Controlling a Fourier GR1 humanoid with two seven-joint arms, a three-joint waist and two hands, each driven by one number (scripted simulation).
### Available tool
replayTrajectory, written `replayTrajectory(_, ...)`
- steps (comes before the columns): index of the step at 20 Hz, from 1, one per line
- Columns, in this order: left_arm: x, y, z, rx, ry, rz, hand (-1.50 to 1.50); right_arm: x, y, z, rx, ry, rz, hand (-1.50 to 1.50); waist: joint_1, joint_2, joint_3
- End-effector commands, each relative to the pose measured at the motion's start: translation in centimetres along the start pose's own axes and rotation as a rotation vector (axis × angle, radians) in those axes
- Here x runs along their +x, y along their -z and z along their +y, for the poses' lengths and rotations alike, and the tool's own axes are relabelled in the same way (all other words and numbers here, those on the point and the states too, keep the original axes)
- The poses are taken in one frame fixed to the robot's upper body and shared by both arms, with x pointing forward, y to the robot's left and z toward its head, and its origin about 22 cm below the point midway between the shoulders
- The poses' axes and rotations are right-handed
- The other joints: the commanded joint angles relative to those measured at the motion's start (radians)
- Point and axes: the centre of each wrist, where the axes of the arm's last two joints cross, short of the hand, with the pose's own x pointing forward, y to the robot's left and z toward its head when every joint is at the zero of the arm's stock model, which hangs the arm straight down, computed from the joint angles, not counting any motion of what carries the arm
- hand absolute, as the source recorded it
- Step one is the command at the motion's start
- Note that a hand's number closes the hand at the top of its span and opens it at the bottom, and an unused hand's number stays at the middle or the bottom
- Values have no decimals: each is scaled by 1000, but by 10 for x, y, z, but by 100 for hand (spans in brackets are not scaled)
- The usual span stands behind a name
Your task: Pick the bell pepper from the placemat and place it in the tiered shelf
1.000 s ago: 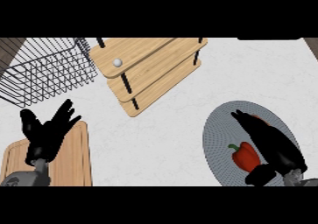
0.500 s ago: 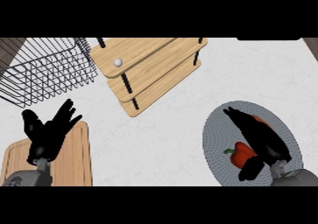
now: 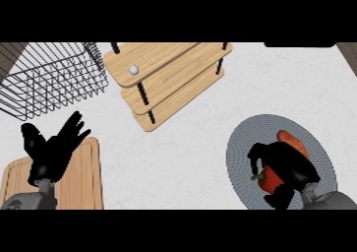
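Now our right hand [image 3: 286, 170] curls over the glossy red bell pepper [image 3: 272, 181] on the round grey placemat [image 3: 243, 147], fingers closing around it. We judge it light, smooth-skinned, best gripped across its broad body. Beyond the placemat waits the wooden tiered shelf [image 3: 166, 74].

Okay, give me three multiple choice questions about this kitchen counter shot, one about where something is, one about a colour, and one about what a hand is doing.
1. Where is the bell pepper?
A. on the placemat
B. in the wire basket
C. on the cutting board

2. What colour is the small ball on the tiered shelf?
A. red
B. white
C. black

3. What is the right hand doing?
A. resting open
B. pressing on the shelf
C. curling round the pepper

Answers: 1 A, the pepper lies on the grey round mat. 2 B, it shows pale against the wood. 3 C, its fingers bend over the pepper; the left hand rests open over the cutting board.
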Motion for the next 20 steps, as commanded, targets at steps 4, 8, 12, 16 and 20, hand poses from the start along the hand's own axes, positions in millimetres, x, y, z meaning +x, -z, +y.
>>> replayTrajectory(4,-15,-2,-2,9,14,82,0,10,-17,3,-53,52,-137,150,-6,16,8)
replayTrajectory(8,-17,-5,-5,-1,1,79,0,66,-9,3,-5,10,-361,150,8,17,8)
replayTrajectory(12,-13,-6,-11,-11,18,64,0,136,1,-17,87,34,-551,150,20,17,7)
replayTrajectory(16,-18,-3,-12,27,11,76,0,157,-29,-47,-85,144,-631,150,-3,14,8)
replayTrajectory(20,-29,-4,-18,33,-2,76,0,158,-73,-99,-247,145,-659,150,-16,12,6)
